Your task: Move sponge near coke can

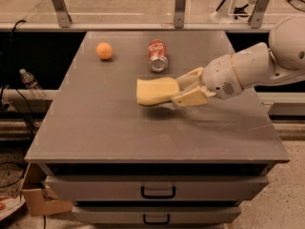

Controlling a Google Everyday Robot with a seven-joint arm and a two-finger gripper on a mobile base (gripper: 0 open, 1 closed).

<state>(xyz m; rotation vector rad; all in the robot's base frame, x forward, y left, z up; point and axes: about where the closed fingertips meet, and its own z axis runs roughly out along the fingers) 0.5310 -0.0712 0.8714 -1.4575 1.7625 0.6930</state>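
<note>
The pale yellow sponge hangs a little above the grey table, casting a shadow beneath it. My gripper comes in from the right and is shut on the sponge's right end. The red coke can lies on its side at the back of the table, just behind the sponge and apart from it.
A round orange fruit sits at the back left of the table. A metal rail with posts runs behind the table. Drawers with handles are under the front edge. A cardboard box stands on the floor at the left.
</note>
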